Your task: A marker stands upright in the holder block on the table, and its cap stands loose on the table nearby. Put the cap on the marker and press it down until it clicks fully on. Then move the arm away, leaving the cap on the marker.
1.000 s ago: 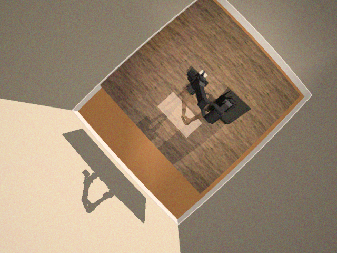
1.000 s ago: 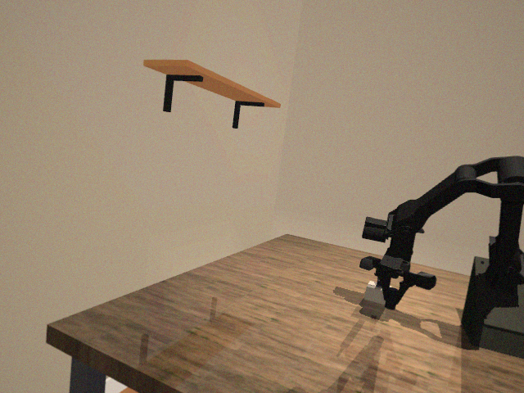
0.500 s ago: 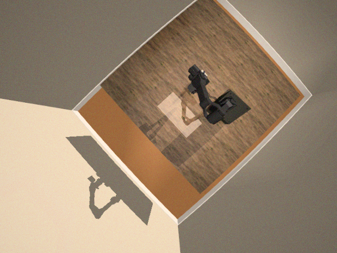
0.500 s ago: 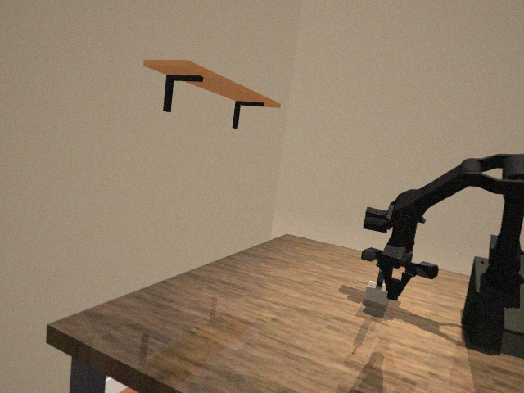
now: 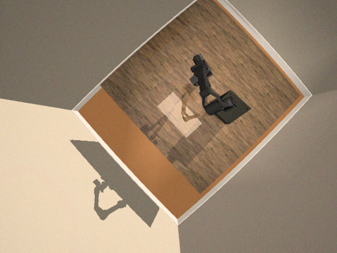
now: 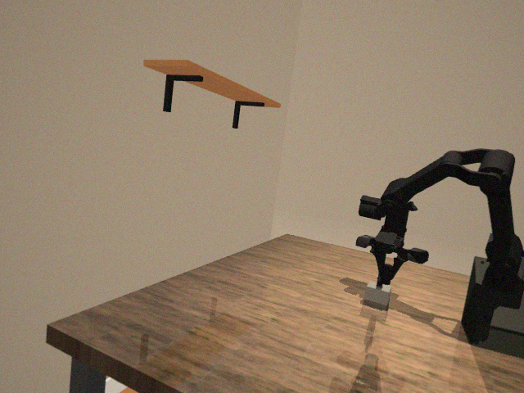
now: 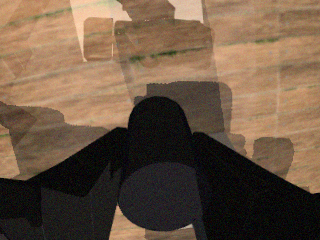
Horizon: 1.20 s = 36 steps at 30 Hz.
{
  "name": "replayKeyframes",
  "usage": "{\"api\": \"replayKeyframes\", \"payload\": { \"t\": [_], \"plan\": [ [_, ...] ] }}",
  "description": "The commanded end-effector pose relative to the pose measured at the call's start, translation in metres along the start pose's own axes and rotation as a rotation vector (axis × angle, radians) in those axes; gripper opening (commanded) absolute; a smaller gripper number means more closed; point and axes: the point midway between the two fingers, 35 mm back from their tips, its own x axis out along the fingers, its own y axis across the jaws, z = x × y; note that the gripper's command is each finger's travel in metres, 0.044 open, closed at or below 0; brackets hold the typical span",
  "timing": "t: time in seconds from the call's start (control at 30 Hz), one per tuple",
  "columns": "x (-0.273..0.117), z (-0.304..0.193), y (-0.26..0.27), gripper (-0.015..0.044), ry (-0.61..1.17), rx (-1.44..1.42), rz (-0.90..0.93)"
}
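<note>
One dark cap (image 7: 160,195) between gripper (image 6: 382,282) (image 7: 160,165) fingers, touching both.

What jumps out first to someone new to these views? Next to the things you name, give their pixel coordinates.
The black arm at the right of the exterior view, its end effector (image 6: 382,282) (image 7: 159,150) pointing down at the pale holder block (image 6: 377,295) on the wooden table. Next, the wrist view's lower middle: a big dark cap (image 7: 159,195) clamped between the fingers. Then the orange wall shelf (image 6: 219,84) on two black brackets, upper left of the exterior view.
</note>
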Motion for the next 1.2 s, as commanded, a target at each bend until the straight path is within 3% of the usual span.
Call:
{"api": "replayKeyframes", "payload": {
  "t": [0.0,0.73,1.17],
  "plan": [
    [-0.007,-0.010,-0.010,0.0000,0.006,-0.005,-0.007],
    [-0.042,-0.084,-0.043,0.0000,-0.008,-0.010,0.001],
    [-0.033,-0.086,-0.044,0.0000,-0.009,-0.010,0.001]
  ]
}}
